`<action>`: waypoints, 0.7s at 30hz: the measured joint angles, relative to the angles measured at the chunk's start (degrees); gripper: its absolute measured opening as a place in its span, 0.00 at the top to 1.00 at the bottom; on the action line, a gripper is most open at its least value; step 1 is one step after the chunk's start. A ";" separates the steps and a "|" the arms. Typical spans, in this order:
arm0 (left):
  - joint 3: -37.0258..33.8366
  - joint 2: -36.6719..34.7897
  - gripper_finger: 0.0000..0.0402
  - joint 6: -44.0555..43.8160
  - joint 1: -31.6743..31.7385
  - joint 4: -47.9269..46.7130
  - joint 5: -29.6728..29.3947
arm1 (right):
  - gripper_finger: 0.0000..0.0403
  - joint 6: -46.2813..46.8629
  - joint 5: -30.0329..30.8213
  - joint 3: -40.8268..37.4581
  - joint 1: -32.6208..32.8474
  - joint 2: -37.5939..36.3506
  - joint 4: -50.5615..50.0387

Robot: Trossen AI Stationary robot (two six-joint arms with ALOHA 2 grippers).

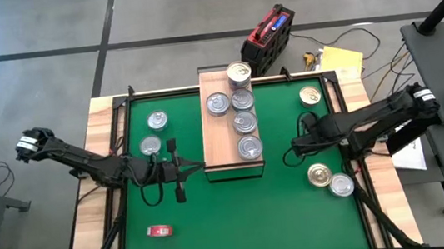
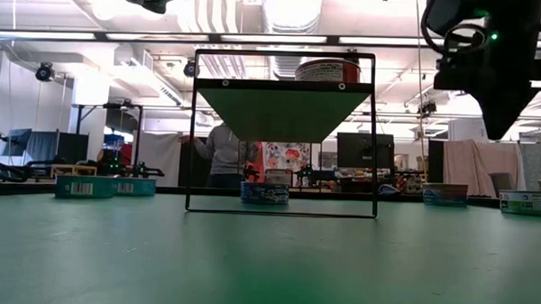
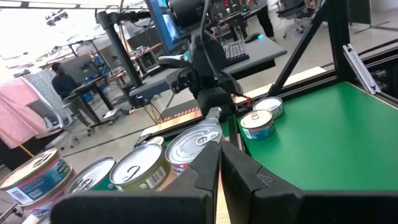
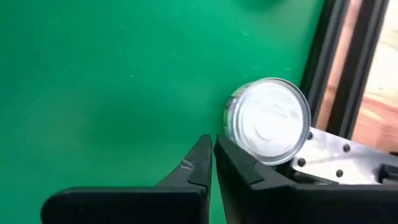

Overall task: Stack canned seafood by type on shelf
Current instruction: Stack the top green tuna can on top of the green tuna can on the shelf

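Green matting (image 1: 241, 214) covers the table inside a pale wooden border, with a busy workshop behind. Left gripper (image 1: 179, 170) hovers just beside the long light-wood shelf with dark frame (image 1: 222, 141), at its near left corner; its two dark fingers (image 3: 208, 171) are pressed together and hold nothing. Right gripper (image 1: 296, 146) hangs well to the right of the shelf, fingers (image 4: 199, 163) also together, empty. On the shelf stand six round flat silver-lidded tins (image 1: 244, 123), four in a line, one stacked on the farthest of them and one beside them to the left. Two more silver tins (image 1: 153, 133) lie on the mat left of the shelf. At the right, one gold-lidded tin (image 1: 310, 95) sits far back, another gold one (image 1: 319, 174) touches a silver tin (image 1: 342, 184). A small red flat object (image 1: 160, 229) lies near the front.
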 joint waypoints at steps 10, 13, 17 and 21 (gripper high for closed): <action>0.02 -0.46 1.00 6.03 0.00 0.03 -9.66 | 0.97 3.02 -0.61 -3.45 -4.09 0.67 -2.16; 0.02 -0.48 1.00 7.59 -0.02 -0.02 -12.03 | 0.97 4.18 -0.82 -4.58 -5.10 0.67 -3.36; 0.02 -0.50 1.00 8.09 -0.02 -0.48 -13.95 | 0.97 5.56 -0.93 -5.54 -5.36 0.67 -2.99; 0.02 -0.50 1.00 8.11 -0.02 -1.31 -16.33 | 0.97 6.70 -0.96 -7.73 -5.32 0.67 -1.56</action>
